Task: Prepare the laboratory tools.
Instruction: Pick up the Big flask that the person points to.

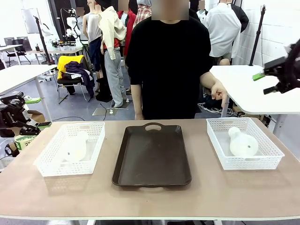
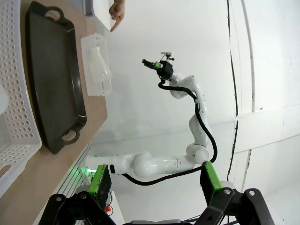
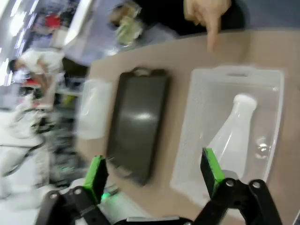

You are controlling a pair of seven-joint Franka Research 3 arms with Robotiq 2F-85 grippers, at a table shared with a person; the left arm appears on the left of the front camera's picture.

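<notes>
Two frosted white flasks lie on their sides in baskets. One flask (image 1: 76,147) is in the left basket (image 1: 51,159). The other flask (image 1: 243,143) (image 3: 233,136) (image 2: 100,65) is in the right basket (image 1: 269,152) (image 3: 276,93). My left gripper (image 1: 40,112) (image 2: 154,183) hangs open at the table's far left edge, apart from the left basket. High above the right basket, my right gripper (image 1: 262,83) (image 3: 154,173) is open and looks down on that flask. Nothing is between either pair of fingers.
A dark brown tray (image 1: 152,154) (image 3: 138,126) (image 2: 54,75) lies between the baskets. The person stands at the far side, one hand (image 1: 219,91) (image 3: 206,14) pointing down at the right basket's far edge. A white table (image 1: 253,93) stands behind my right gripper.
</notes>
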